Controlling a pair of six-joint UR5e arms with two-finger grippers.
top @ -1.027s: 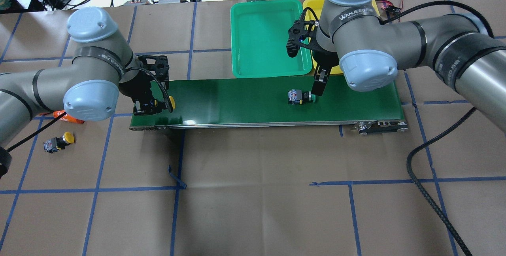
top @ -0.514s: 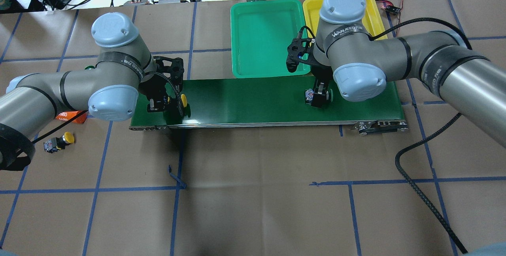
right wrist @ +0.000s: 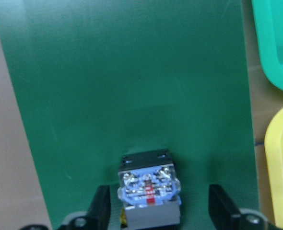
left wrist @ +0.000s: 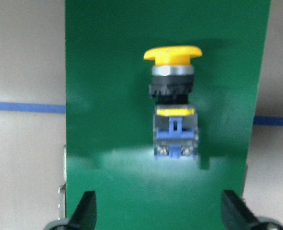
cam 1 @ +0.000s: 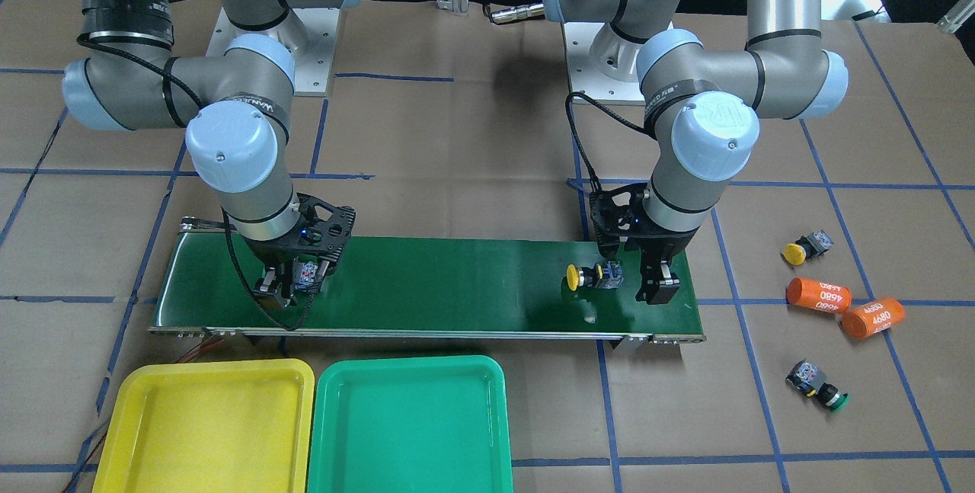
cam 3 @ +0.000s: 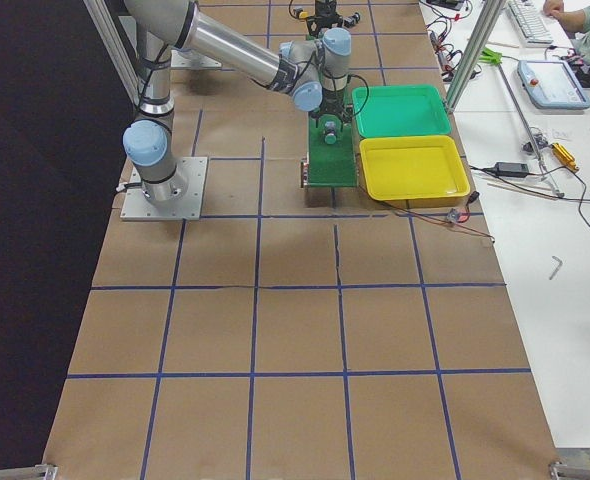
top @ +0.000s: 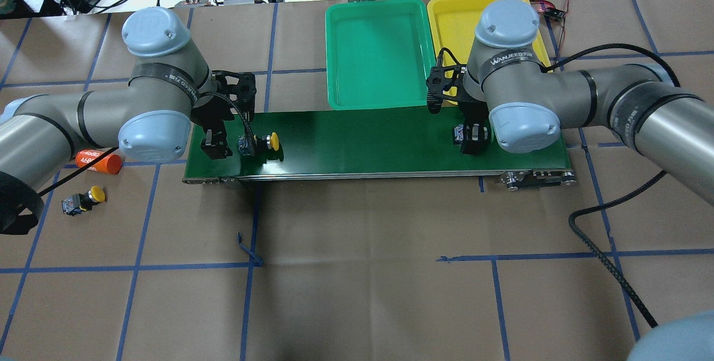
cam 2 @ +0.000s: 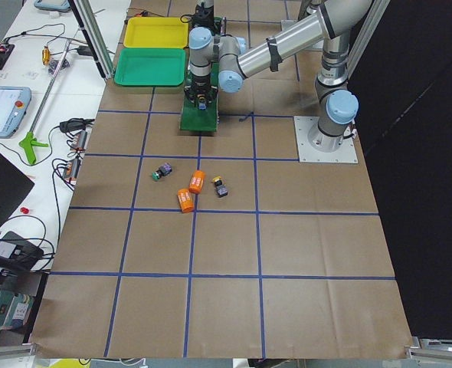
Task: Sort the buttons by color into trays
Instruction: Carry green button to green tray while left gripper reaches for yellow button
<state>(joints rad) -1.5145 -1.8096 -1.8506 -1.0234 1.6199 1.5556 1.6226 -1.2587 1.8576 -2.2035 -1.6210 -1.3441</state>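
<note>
- The left gripper [left wrist: 159, 213] hangs over the conveyor belt [cam 1: 457, 287] with its jaws spread wide and nothing in them.
- Just ahead of those jaws, not between them, a yellow-capped button [left wrist: 174, 103] lies on its side on the belt.
- The right gripper [right wrist: 156, 211] is low over the belt's other end, near the trays. Its jaws are apart and astride a second button [right wrist: 148, 189], with a gap on each side. That button's terminal block faces the wrist camera and its cap is hidden.
- A band on the right arm reads "WANJEED" in the overhead view; the smaller print after it is too small to read.
- The yellow tray [cam 1: 206, 424] and green tray [cam 1: 411, 424] sit side by side on the table [cam 1: 457, 135], just off the belt's long edge.
- Beyond the left gripper's end of the belt, on the table, lie another yellow button [cam 1: 807, 247], a green button [cam 1: 816, 385] and two orange cylinders [cam 1: 819, 293] [cam 1: 872, 318], each marked "4680".
</note>
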